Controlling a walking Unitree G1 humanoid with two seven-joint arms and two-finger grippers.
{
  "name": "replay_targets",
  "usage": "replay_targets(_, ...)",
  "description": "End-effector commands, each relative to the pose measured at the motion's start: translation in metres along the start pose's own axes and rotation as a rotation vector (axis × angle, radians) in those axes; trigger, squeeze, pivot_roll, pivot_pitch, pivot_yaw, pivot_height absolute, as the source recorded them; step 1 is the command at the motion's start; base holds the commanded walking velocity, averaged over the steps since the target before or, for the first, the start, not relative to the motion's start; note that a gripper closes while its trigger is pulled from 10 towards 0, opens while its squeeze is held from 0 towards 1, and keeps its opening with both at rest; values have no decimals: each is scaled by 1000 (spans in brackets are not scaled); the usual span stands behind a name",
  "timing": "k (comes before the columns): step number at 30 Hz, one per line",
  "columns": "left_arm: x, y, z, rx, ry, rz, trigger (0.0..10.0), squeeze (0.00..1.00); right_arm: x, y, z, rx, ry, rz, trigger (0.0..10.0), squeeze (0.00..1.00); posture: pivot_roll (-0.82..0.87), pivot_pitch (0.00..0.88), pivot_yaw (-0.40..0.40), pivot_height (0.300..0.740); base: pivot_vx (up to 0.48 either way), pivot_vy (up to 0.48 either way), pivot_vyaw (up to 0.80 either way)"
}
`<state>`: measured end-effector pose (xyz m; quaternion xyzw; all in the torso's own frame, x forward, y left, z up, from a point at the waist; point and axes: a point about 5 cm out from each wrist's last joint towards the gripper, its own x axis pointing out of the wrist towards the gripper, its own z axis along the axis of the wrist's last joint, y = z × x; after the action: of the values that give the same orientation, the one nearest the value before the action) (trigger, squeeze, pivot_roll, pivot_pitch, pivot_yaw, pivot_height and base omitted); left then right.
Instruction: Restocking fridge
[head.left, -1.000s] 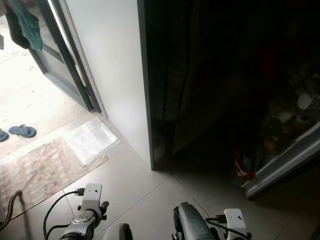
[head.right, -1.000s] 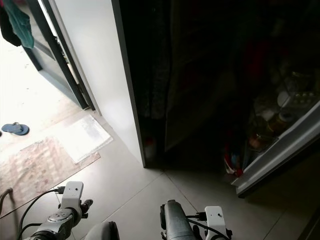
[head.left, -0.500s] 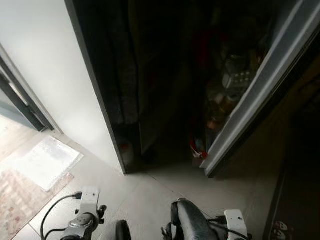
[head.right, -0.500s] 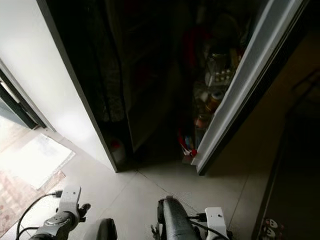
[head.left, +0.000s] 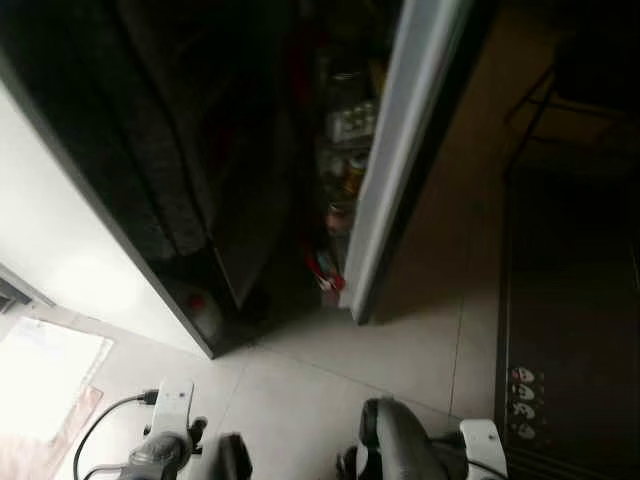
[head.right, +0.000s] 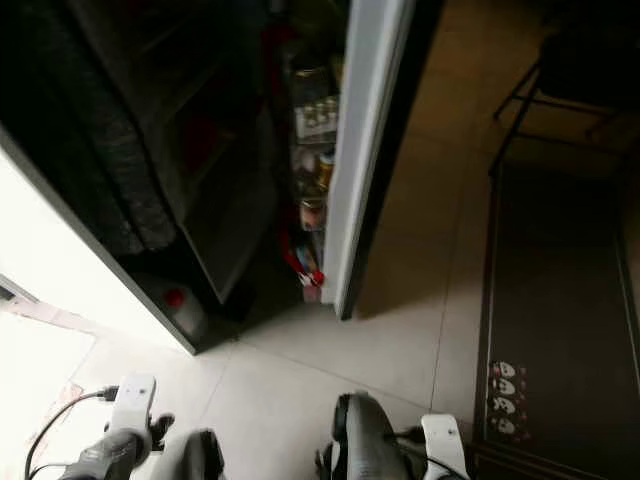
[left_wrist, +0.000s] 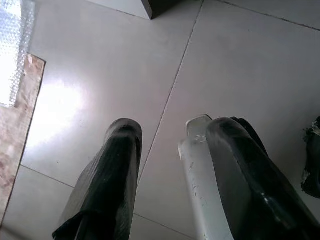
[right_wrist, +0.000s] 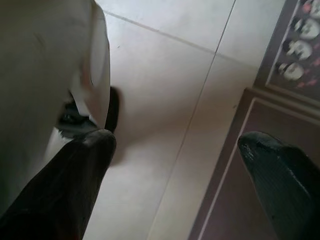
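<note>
Left wrist view: the left claw (left_wrist: 165, 150) hangs over the tiled floor (left_wrist: 240, 65), fingers parted, holding nothing. The right claw (right_wrist: 175, 160) gapes wide above floor and dark mat (right_wrist: 280, 115), empty too. The fridge (head.right: 130, 180) fills the upper left; its open door (head.right: 360, 130) runs edge-on, top to centre.

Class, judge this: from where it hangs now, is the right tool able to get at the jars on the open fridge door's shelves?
Probably not yet. The right tool hangs low over the floor tiles, open and empty, while the jars sit well ahead inside the fridge door.
</note>
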<state>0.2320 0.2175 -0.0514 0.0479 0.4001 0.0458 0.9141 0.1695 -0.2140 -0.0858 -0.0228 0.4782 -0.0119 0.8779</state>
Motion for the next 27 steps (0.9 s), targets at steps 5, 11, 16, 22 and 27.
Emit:
replay_targets(5,-1,-4,-8,23,25,-22,10000,0,0,8,-6,1,21,23,10000,0,-118,145,23,618,0,0,-705)
replay_targets(11,-2,-4,-11,25,34,-27,10000,0,0,8,-7,17,7,11,10000,0,-114,131,22,618,0,0,-335)
replay_targets(16,-2,-5,-15,30,41,-37,10000,0,0,7,-7,-1,10,5,10000,0,-115,122,21,638,0,0,0)
replay_targets(22,-3,-7,-16,28,42,-45,10000,0,-1,6,-8,9,9,3,10000,0,-114,123,16,673,0,0,0)
replay_targets(27,-3,-8,-17,31,44,-49,10000,0,-1,6,-7,11,7,1,10000,0,-112,131,12,703,0,0,0)
